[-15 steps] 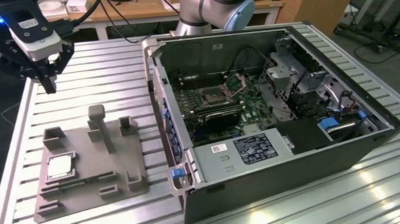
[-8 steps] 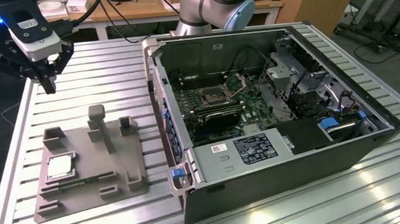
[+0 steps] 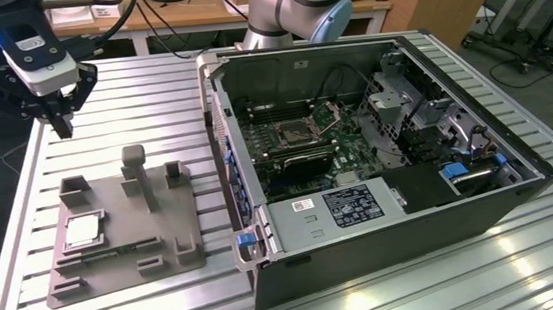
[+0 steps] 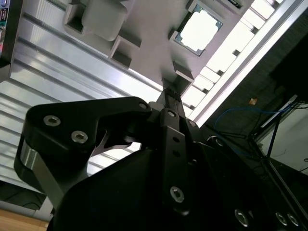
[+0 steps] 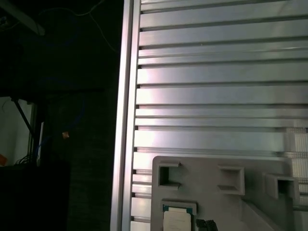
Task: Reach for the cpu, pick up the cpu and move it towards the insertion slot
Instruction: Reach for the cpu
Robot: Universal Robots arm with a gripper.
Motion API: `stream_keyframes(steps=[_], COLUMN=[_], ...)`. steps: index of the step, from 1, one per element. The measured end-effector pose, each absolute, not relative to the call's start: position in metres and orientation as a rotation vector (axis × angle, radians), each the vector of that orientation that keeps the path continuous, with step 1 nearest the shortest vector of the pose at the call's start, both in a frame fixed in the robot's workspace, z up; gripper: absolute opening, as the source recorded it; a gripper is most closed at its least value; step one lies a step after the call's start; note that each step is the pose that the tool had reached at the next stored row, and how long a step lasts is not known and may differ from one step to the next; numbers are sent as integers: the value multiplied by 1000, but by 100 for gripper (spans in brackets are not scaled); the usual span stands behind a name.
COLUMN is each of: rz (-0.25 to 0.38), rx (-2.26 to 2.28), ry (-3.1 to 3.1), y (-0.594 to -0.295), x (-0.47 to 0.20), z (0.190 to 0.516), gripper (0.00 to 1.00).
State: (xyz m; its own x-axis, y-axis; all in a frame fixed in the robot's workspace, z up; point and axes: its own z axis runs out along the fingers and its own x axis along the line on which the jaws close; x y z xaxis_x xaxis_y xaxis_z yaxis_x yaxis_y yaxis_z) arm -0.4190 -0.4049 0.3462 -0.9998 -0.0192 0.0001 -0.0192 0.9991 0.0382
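I see the cpu [image 3: 82, 230] lying flat in a shallow recess of the grey tray [image 3: 172, 228], on the side of the tray toward the exterior view's left. Its pale metal top faces up. In the second wrist view the cpu [image 4: 198, 32] shows bright and square, with the tray [image 4: 149, 29] around it. In the first wrist view the cpu [image 5: 175, 219] sits in its recess at the edge of the tray [image 5: 211, 168]. Nothing touches it.

The gripper [image 3: 63, 129] hangs over the slatted aluminium table [image 3: 141, 98], past the far end of the tray and well apart from the cpu. From what I can see, its fingers are drawn together into one narrow tip, with nothing between them. In the second wrist view the gripper [image 4: 169, 94] points toward the tray edge, with the cpu beyond the tip.

Raised blocks stand on the tray, and a tall post [image 3: 136, 173] rises near its middle.

The insertion slot [image 3: 288, 133] sits on the motherboard inside the open computer case [image 3: 406, 262], which rests on the table just beside the tray, on the exterior view's right. I see the slot's silver frame around a dark centre. Its hinged plate [image 3: 330, 115] is swung up and tilted back. The arm's base [image 3: 297, 12] stands behind the case.
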Motion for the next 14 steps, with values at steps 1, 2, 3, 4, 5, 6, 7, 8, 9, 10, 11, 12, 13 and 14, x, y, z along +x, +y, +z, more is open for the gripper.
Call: stream_keyframes(steps=[1,2,3,4,5,6,7,8,9,10,11,12,13,14], rz=[-60,-60,-60,-60,-60,-60,-60,-60,-60,-60,-60,-60,-60,-60], rx=[30,30,30,30,30,30,30,30,31,31,31,31,32,32], ry=[-3140,-3140,-3140,-3141,-3141,-3141,-3140,-3140,-3140,-3140,-3140,-3140,-3140,-3140], y=[-406,-407,-407,-407,-407,-408,-408,-408,-409,-410,-411,-412,-413,-414], x=[-420,-421,-422,-422,-423,-423,-424,-424,-425,-425,-426,-427,-427,-428], z=[345,345,344,343,343,342,341,341,340,339,338,337,336,335], gripper=[11,11,11,11,11,11,11,11,11,11,11,11,11,11])
